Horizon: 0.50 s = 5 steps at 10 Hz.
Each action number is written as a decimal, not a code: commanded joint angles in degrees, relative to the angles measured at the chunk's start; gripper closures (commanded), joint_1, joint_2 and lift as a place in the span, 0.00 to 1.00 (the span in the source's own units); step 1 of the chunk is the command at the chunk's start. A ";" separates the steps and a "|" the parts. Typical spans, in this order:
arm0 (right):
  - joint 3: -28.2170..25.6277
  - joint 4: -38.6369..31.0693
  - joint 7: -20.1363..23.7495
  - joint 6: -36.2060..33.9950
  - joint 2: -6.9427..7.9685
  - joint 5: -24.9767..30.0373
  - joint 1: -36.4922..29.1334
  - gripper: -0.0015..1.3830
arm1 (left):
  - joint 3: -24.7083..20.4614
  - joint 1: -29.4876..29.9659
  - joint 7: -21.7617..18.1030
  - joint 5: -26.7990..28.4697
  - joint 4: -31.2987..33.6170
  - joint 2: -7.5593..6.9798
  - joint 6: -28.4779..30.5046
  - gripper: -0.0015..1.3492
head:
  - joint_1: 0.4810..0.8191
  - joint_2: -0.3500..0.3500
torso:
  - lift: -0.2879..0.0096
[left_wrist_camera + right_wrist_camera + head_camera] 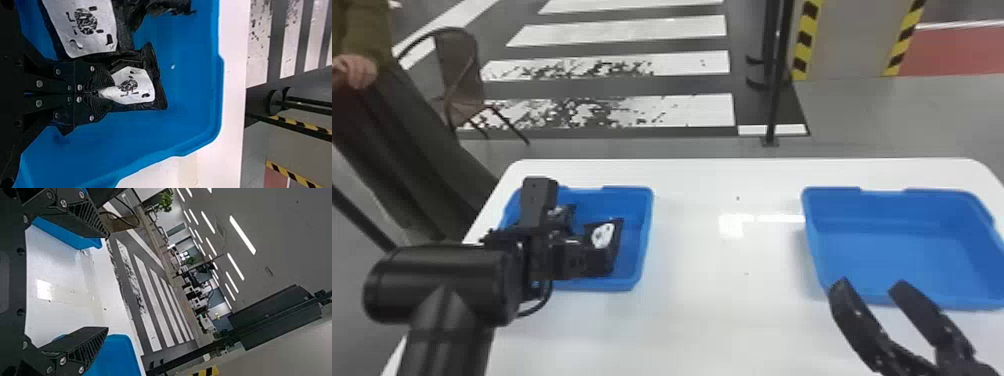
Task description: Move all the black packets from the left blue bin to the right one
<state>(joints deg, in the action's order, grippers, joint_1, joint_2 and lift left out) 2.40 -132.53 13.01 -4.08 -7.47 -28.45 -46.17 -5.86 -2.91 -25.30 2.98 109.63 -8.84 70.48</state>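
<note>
1. We have our left end effector (582, 257) over the left blue bin (644, 240), reaching inside its walls.
2. In the left wrist view, our left end effector (96, 93) is closed, its two fingertips pinching a black packet (133, 87) by the white label on its face. We cannot tell whether this packet touches the bin floor.
3. Just beside it in the same bin we see a second black packet (86, 29) with a larger white label, and next to that some crumpled black wrapping (170, 6), partly cut off by the view's edge.
4. We have our right end effector (872, 286) by the near rim of the right blue bin (832, 187). It is open and grips nothing; the right wrist view shows its two fingers (80, 344) well apart.
5. Both bins sit on our white counter (722, 305), well apart, with its bare top between them.
6. Beyond the counter we see a chair (459, 75), a dark pole (775, 85) and white stripes (617, 65) on the floor.
</note>
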 commanded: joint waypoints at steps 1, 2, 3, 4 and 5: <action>0.00 -0.15 0.00 0.00 -0.09 0.00 -0.10 0.14 | -1.80 2.49 -0.28 0.45 6.87 -0.04 -0.17 0.90 | 0.63 0.73 | 0.50; 0.00 -0.29 0.00 0.00 -0.09 0.00 0.05 0.14 | -2.14 3.75 -0.54 -0.69 10.67 -0.22 -0.73 0.90 | 0.63 0.74 | 0.50; 0.34 -0.57 0.18 -0.14 -0.44 -0.12 0.61 0.14 | -2.03 5.58 -0.63 -2.63 14.47 -0.30 -1.86 0.90 | 0.63 0.74 | 0.50; 1.03 -1.41 0.97 -1.83 -1.32 -0.80 2.01 0.14 | -1.68 7.41 -0.81 -4.92 17.28 -0.30 -3.41 0.90 | 0.63 0.73 | 0.50; 1.71 -2.26 2.37 -5.34 -2.28 -2.06 4.69 0.14 | -0.65 9.52 -0.90 -7.32 19.67 -0.57 -5.52 0.90 | 0.63 0.72 | 0.50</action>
<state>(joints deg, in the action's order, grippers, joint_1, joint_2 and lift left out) 3.66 -134.30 15.29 -7.40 -9.16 -29.76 -43.04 -7.10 5.33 -26.18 -2.80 127.71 -9.26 66.21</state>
